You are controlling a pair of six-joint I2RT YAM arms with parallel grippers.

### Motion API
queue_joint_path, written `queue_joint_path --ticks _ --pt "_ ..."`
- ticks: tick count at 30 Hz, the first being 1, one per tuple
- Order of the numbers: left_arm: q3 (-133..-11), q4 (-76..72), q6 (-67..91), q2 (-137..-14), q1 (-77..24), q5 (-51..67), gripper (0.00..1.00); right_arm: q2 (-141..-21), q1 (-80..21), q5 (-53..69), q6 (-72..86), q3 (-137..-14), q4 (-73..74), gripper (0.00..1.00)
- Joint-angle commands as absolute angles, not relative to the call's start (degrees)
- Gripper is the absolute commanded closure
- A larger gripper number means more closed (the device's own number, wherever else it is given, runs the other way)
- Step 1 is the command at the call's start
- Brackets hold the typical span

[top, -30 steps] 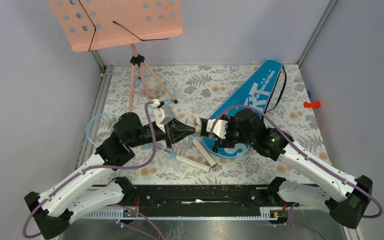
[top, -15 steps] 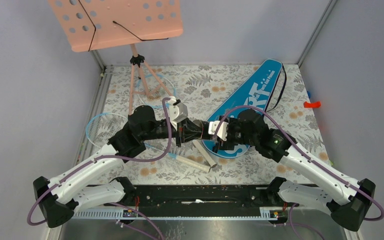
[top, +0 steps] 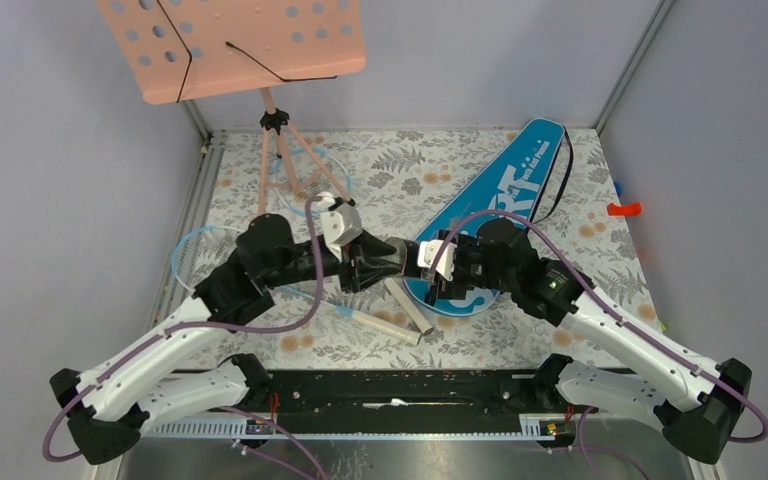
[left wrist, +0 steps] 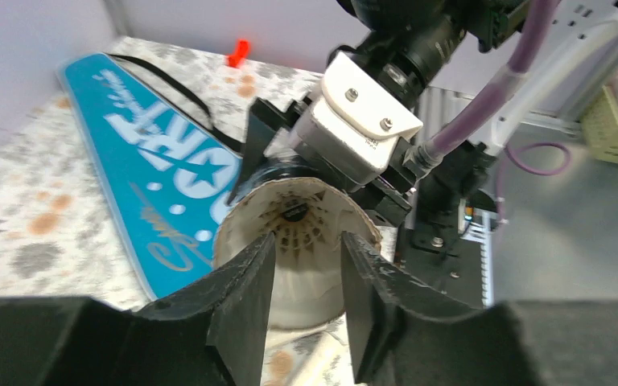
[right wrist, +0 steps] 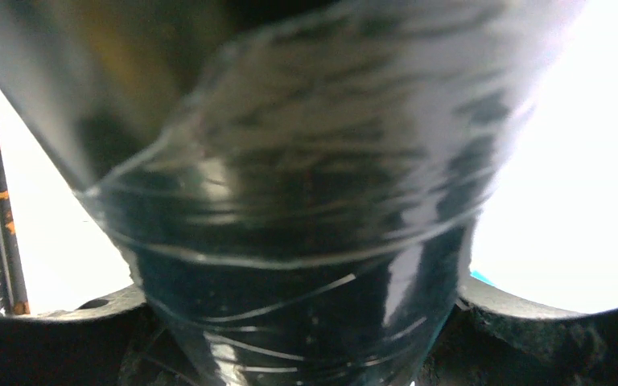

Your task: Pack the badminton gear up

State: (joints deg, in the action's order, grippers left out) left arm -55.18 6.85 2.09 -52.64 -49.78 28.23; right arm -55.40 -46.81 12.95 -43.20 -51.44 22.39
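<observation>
Since half a second ago the left gripper (left wrist: pixel 307 237) has backed off a little to the left. It was pushed right up against the mouth of the tube (right wrist: pixel 306 201) and now sits just short of it. A second ago a white shuttlecock showed from above at the left tips; the top view now shows no white there. The right gripper (top: pixel 418 262) has hardly moved. Bag (top: pixel 505 190), rackets and music stand (top: pixel 230 45) are unchanged.

The top view gives only a dark cluster where the two grippers meet, above the wide end of the bag. The left wrist view looks straight into the tube mouth and shows the shuttlecock (left wrist: pixel 294 229) seated inside. The left fingers (left wrist: pixel 245 297) stand a narrow gap apart in front of it; cannot tell if they touch it. The right wrist view is filled by the glossy dark tube, clamped between that gripper's fingers.

One racket (top: pixel 205 250) lies at the left of the table (top: pixel 440 170), the other (top: pixel 305 175) by the stand's legs. The cream handles (top: pixel 408 305) lie below the grippers.
</observation>
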Motion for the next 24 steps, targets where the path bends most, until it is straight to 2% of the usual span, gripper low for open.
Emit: queue_joint_path --ticks 1,2,5,6,7,11,14,16,18,20,24 --pt "-60.4 10.41 -1.76 -46.64 -49.81 19.61 0.57 -55.92 -46.91 9.39 -41.93 -52.21 16.62 0.79" --pt "-60.61 11.52 -2.37 -45.58 -49.84 18.3 0.52 -56.1 -46.93 8.92 -41.86 -52.3 16.58 0.79" --pt "-60.21 13.52 -3.01 -41.58 -49.88 11.79 0.29 -56.03 -46.91 7.93 -41.66 -52.39 16.6 0.8" --pt "-59.94 13.86 -2.85 -40.23 -49.85 9.63 0.09 -55.93 -46.87 7.58 -41.55 -52.4 16.38 0.8" --pt "-59.54 14.04 -2.65 -38.78 -49.83 7.94 0.02 -55.8 -46.86 7.22 -41.12 -52.4 16.0 0.8" --pt "-54.39 9.93 -0.17 -32.25 -49.84 0.55 0.01 -54.91 -46.87 4.43 -33.4 -52.63 9.88 0.77" --pt "-47.15 3.2 -0.17 -28.11 -49.83 -3.32 0.01 -54.81 -46.86 3.25 -22.51 -53.5 1.01 0.78" --pt "-41.78 -1.7 -0.17 -27.24 -49.83 -1.73 0.01 -55.45 -46.92 3.35 -11.88 -55.07 -3.74 0.77" --pt "-38.03 -6.89 4.58 -28.55 -49.83 1.02 0.01 -55.76 -46.91 5.45 -1.87 -55.33 -8.03 0.71" --pt "-35.74 -11.4 6.22 -31.88 -49.83 4.97 0.01 -55.65 -46.93 9.92 5.75 -54.63 -12.7 0.81" --pt "-36.11 -15.58 10.0 -41.61 -49.92 12.48 0.01 -55.3 -46.94 12.98 15.72 -53.52 -18.49 0.8"
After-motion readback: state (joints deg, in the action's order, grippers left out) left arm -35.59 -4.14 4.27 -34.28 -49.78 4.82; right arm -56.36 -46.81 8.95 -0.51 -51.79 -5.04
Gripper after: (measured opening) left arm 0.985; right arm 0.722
